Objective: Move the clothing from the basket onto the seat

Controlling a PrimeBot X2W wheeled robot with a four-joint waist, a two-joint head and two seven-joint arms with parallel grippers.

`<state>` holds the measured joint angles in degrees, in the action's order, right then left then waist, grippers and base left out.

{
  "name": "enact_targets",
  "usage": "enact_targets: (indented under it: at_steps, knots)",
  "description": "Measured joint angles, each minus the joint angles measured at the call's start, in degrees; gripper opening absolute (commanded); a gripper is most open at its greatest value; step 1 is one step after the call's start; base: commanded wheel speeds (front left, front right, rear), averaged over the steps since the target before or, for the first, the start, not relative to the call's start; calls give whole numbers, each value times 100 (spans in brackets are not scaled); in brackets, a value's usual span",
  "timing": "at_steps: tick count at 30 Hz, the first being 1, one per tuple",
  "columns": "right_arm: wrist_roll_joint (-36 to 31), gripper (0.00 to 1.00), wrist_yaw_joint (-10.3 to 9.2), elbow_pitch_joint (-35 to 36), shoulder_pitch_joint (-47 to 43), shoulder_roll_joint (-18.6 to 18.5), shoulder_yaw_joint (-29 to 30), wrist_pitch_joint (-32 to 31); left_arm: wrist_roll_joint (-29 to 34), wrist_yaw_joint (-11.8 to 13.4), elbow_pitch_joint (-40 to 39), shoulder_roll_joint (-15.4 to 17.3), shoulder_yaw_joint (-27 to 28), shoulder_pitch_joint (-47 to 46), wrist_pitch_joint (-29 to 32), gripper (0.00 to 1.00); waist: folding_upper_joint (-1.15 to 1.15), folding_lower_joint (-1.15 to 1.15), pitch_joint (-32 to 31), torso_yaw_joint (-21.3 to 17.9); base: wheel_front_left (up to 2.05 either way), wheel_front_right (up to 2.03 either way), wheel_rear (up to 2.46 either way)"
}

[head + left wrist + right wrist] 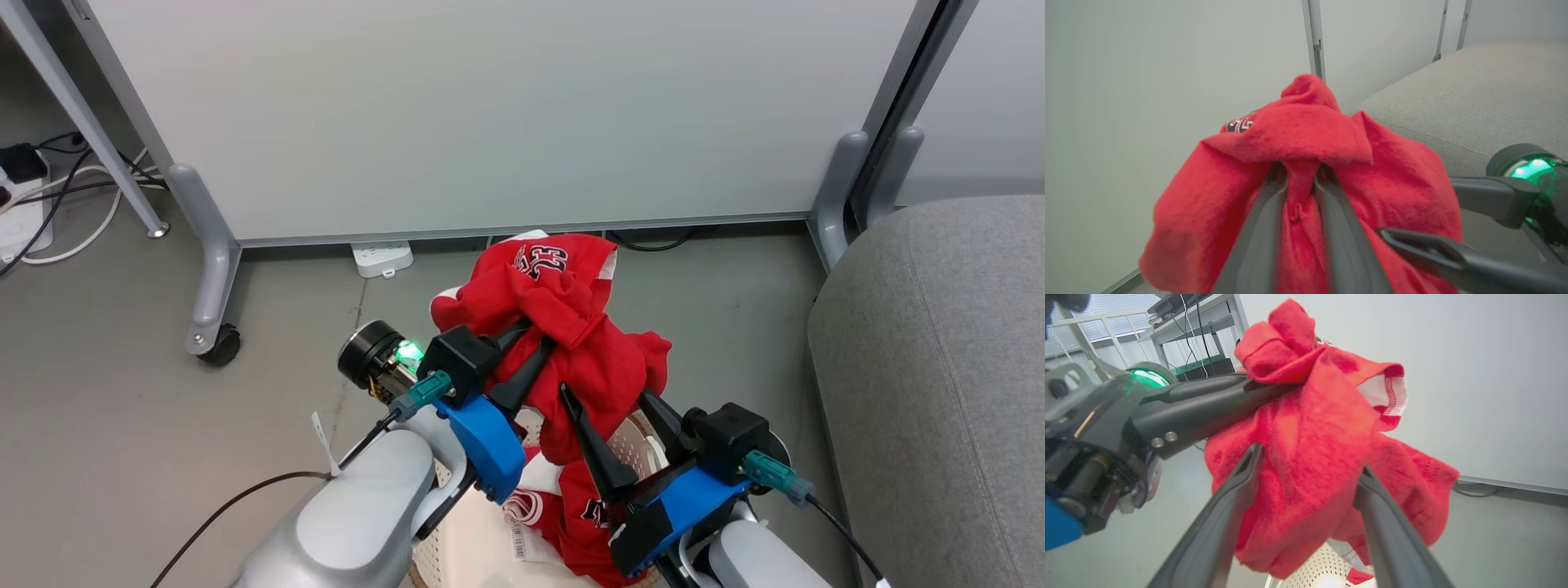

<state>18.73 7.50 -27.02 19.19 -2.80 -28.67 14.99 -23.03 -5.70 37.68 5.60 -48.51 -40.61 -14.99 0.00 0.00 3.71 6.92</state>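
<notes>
A bright red shirt (pixel 571 310) hangs bunched in the air above the cream-white perforated basket (pixel 633 445). My left gripper (pixel 531 333) is shut on a fold of it; the left wrist view shows cloth (pixel 1298 134) pinched between the two fingers (pixel 1300 175). My right gripper (pixel 602 394) is open, its fingers spread on either side of the hanging shirt (pixel 1306 428), with cloth between them (pixel 1310 457). More red and white shirts (pixel 571 506) lie in the basket (pixel 1323 563) below. The grey seat (pixel 939 367) is at the right, its top (pixel 1474 90) beyond the shirt.
A white partition panel (pixel 490 106) stands just behind the basket on grey feet with casters (pixel 212 269). A power strip (pixel 382 257) lies at its base. Cables (pixel 49 188) and a desk leg (pixel 114 155) are at the far left. Grey floor lies between basket and seat.
</notes>
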Motion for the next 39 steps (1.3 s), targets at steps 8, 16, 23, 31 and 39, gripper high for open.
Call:
enact_targets:
  at_steps: [8,16,23,31,39]
  knots:
    - [81,0,0,-36,68,0,-33,0,47,-31,13,-43,34,0,0,0,0,0,-16,-11,0,0,0]
    - [98,0,0,-43,68,0,-32,0,85,-49,19,-62,60,8,0,0,0,-1,-49,-24,0,0,0]
    - [97,0,0,-53,60,0,-29,0,107,-53,27,-74,86,30,0,0,0,-1,-72,-33,0,0,0]
    - [91,0,0,-70,52,0,-27,0,110,-59,23,-96,158,74,0,100,0,-1,-99,-28,0,0,0]
    - [52,0,0,-87,36,0,-4,0,167,-59,55,-103,185,74,0,100,0,-1,-82,-26,0,0,0]
